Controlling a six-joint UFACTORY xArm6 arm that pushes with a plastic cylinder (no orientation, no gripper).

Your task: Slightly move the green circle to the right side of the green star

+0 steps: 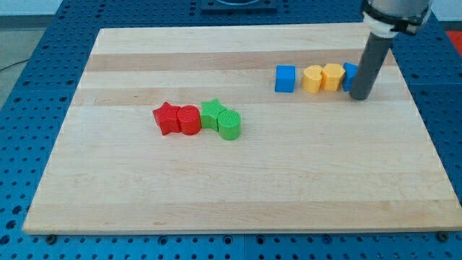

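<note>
My tip (360,96) sits far at the view's right beside a half-hidden blue block (350,74); I have no gripper. On the wooden surface (253,188), the green circle (229,124) touches the green star (211,113), with a red cylinder (188,120) left.

single view | high, angled down from the bottom edge | whole wooden board (238,188) framed

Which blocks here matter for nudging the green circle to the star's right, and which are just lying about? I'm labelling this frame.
Belongs to the job:
green circle block, touching the star
green star block
my tip, far off at the view's right

Just lying about:
red star block
red round block
blue cube
two yellow blocks
blue block partly behind the rod
</note>
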